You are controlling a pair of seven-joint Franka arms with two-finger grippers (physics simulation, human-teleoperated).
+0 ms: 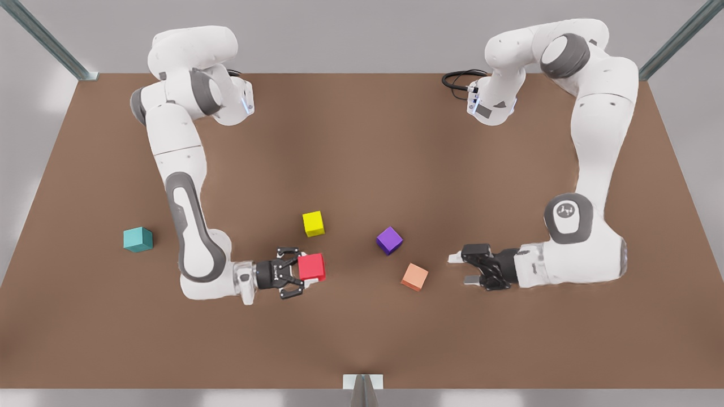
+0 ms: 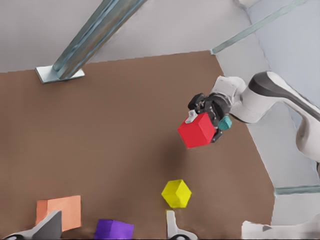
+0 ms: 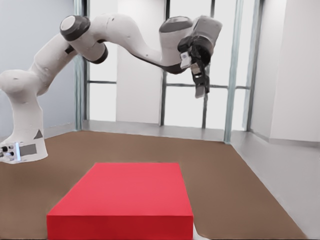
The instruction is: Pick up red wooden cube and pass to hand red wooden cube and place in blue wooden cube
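One red wooden cube (image 1: 311,267) clamped in right end effector (image 1: 306,274)

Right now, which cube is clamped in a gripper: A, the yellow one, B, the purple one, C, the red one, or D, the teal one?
C: the right gripper is shut on the red wooden cube on the front view's left, while the left gripper on the front view's right is open with nothing in it.
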